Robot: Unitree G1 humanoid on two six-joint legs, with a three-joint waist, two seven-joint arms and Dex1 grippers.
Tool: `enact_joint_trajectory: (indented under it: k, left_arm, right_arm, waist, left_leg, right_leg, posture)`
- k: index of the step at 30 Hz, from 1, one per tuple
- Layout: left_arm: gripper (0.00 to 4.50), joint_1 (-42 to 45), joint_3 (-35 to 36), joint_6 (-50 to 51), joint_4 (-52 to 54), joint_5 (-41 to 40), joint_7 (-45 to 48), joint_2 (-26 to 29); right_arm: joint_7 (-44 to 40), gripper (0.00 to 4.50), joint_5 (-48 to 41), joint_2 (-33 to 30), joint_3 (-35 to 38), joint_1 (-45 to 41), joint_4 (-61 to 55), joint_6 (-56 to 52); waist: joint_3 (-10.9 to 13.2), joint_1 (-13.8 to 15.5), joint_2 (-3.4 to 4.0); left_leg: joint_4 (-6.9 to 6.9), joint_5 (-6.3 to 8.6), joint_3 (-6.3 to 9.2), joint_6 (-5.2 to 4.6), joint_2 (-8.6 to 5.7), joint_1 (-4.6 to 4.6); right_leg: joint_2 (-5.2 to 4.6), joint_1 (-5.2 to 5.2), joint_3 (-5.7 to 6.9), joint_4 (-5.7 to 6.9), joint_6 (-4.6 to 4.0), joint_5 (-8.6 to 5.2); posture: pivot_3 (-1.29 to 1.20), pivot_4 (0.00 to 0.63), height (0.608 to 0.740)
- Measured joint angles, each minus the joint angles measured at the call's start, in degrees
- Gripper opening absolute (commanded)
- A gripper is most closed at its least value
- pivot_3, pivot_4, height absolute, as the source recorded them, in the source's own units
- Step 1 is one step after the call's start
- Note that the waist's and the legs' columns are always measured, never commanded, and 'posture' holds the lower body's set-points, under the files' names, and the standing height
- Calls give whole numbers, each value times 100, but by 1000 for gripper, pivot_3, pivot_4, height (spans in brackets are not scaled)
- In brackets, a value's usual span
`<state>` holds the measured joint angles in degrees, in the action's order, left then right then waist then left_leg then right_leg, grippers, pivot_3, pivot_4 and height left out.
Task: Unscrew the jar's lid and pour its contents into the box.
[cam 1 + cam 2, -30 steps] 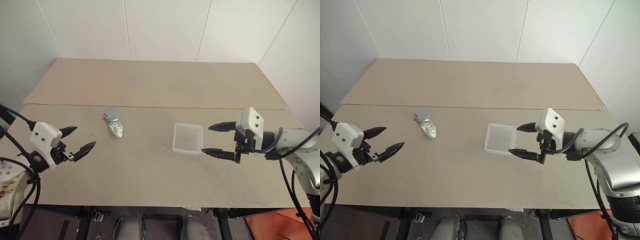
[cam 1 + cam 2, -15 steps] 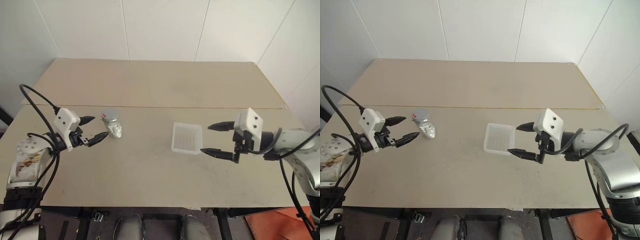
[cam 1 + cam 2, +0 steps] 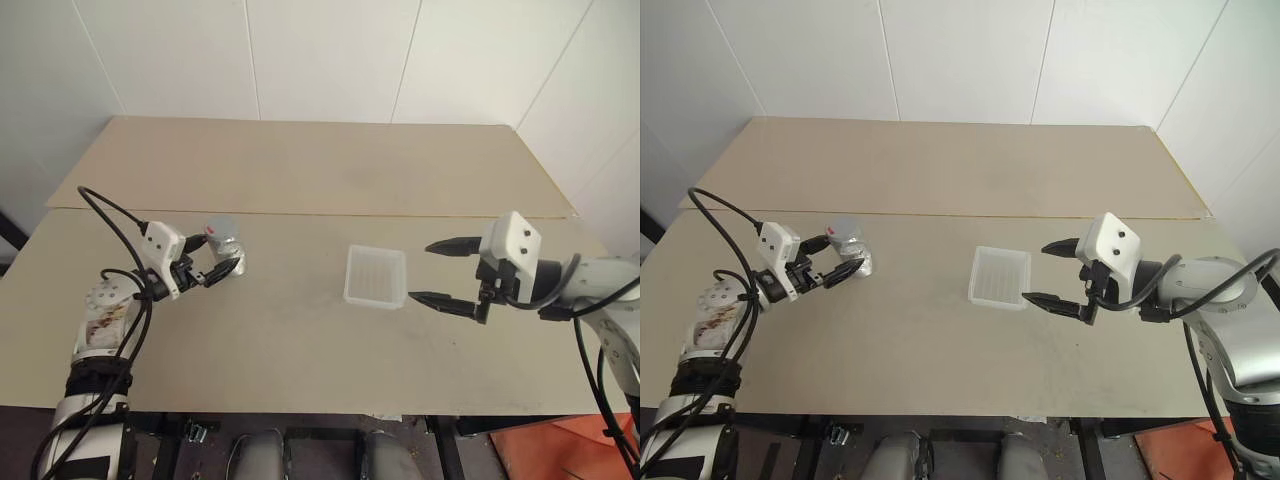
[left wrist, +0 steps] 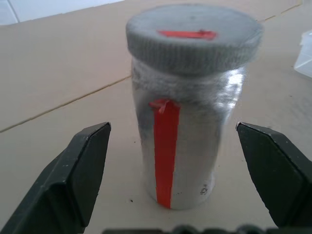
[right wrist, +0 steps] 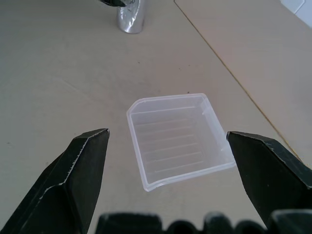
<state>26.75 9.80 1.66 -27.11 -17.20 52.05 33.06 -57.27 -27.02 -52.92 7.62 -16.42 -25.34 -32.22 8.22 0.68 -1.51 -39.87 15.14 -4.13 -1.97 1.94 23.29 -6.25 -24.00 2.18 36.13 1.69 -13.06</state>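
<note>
Left tool (image 3: pixel 207 262) sits wide open right at the jar (image 4: pixel 181 146), which stands upright, long axis vertical, left of centre in the head view, lid (image 4: pixel 193 38) screwed on. One finger (image 4: pixel 78 170) flanks each side, not touching. Right tool (image 3: pixel 447 272), also wide, hovers beside the box (image 3: pixel 376 277), mid-frame on the bench (image 3: pixel 300 340).

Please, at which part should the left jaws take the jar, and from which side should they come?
Probably the body below the lid, approached level from the side. The jar stands upright on the table, and the left gripper is already open with one finger on each side of it, not touching. Gripping the round wall leaves the lid free for unscrewing.
</note>
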Motion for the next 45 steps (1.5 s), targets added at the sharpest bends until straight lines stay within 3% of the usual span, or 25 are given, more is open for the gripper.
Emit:
enact_joint_trajectory:
  k: [6,11,16,20,24,28,31,36,45]
  left_arm:
    - [4475,297,-6,-521,-611,100,-136,-378]
    - [3423,524,-53,-923,-1037,249,-193,-436]
    - [1927,651,-60,-1246,-1355,262,-113,-462]
    - [1930,652,-78,-1349,-1392,262,36,-460]
    - [1930,486,-316,-660,-262,141,426,-293]
    - [1930,545,-473,623,1080,-377,923,67]
    - [1930,749,-651,1341,1517,-739,1390,194]
    - [1930,1274,-1046,1642,1419,-781,1973,53]
    - [1930,1817,-1105,1591,633,-643,2244,-195]
  right_arm:
    - [1,4500,28,0,-2,-11,0,40]
    - [-3,4500,26,-2,-2,-16,-7,40]
    - [1,4500,22,-4,-2,-14,-59,40]
    - [38,4500,9,0,-4,-11,-122,38]
    - [173,4500,-24,267,-143,-175,-130,26]
    - [417,4500,-248,998,-517,-1166,40,-145]
    - [507,4500,-474,1521,-769,-1901,257,-334]
    - [736,4500,-593,2296,-1216,-2681,724,-716]
    - [1244,4500,-126,3090,-1774,-3098,1318,-788]
  waist:
    - [0,4,-2]
    - [0,-3,-2]
    - [0,0,-2]
    - [0,0,-2]
    - [3,-4,-8]
    - [3,-76,-7]
    - [3,-88,-6]
    - [3,-42,-6]
    - [3,-87,-6]
  left_leg:
    - [-1,0,0,-1,-1,2]
    - [-1,0,0,0,-1,0]
    - [-1,0,0,0,-1,2]
    - [-1,0,0,0,0,2]
    - [-2,0,3,0,0,8]
    - [-2,-3,7,5,1,0]
    - [-1,-4,10,6,2,-1]
    - [-3,-5,7,4,-2,15]
    - [-2,-5,4,4,-1,31]
  right_leg:
    - [0,1,1,-3,2,1]
    - [0,1,1,-2,2,1]
    - [0,1,2,-3,2,1]
    - [0,1,2,-2,2,1]
    - [0,-3,2,-2,2,2]
    - [1,-5,-2,9,2,1]
    - [5,-3,-1,9,2,1]
    - [5,-9,4,9,2,1]
    - [6,-20,6,17,4,1]
  posture:
    - [0,150,740]
    - [0,150,740]
    - [0,150,740]
    - [0,150,740]
    - [0,150,740]
    - [0,150,740]
    - [0,150,740]
    - [0,150,740]
    - [0,150,740]
